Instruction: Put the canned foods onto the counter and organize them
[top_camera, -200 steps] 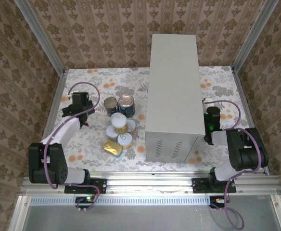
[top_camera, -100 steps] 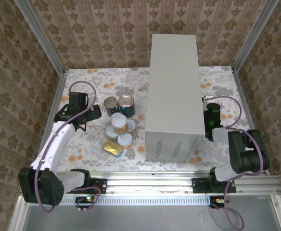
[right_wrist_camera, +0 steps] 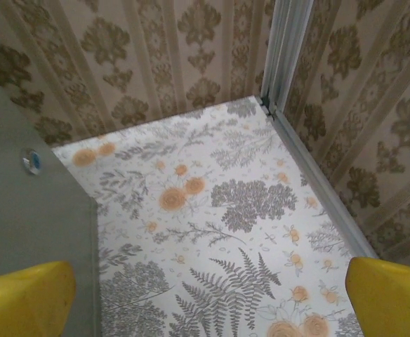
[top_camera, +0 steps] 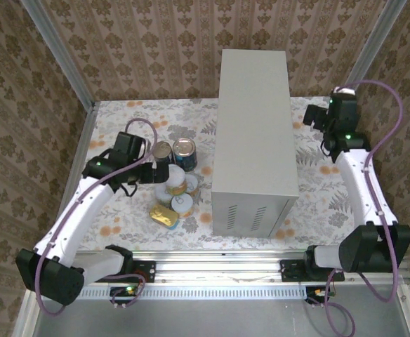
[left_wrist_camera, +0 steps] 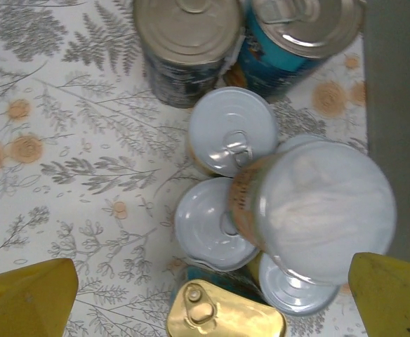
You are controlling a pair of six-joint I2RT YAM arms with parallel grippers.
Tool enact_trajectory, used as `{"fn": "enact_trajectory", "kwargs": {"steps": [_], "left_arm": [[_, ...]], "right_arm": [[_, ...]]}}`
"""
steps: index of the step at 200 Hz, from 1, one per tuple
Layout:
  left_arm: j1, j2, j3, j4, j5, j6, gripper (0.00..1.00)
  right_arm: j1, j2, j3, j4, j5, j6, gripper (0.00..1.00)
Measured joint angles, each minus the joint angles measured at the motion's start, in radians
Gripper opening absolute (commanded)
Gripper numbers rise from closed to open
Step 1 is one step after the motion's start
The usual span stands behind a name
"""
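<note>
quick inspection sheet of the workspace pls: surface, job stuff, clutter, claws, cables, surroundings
surface: floral floor, flat, no spills seen
job's things: at least eight cans bunched on the floor left of the grey box; none on its top yet
clutter: nothing seen
claws: left claw open above the cans, holding nothing; right claw open over bare floor right of the box
cables: purple cables loop from both wrists, clear of the cans
surroundings: patterned walls, metal corner posts
</note>
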Motion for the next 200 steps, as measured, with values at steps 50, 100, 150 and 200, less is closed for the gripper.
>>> {"fn": "enact_trajectory", "kwargs": {"steps": [50, 100, 150, 200], "left_arm": [[-0.145, 0.125, 0.07, -0.025, -0.051, 0.008, 1.0], [-0.211, 0.214, 0.106, -0.027, -0.136, 0.016, 1.0], [-0.242, 0.258, 0.109, -0.023, -0.159, 0.023, 1.0], [-0.263, 0.294, 0.109, -0.015, -0.169, 0.031, 1.0]], "right_arm": [[0.037, -0.06, 0.298, -0.317, -0.098, -0.042, 1.0], [0.283, -0.066, 0.588, -0.548, -0.183, -0.128, 1.0], [0.506, -0.074, 0.709, -0.684, -0.353, -0.193, 1.0], [0.649, -0.086, 0.664, -0.737, -0.444, -0.241, 1.0]]}}
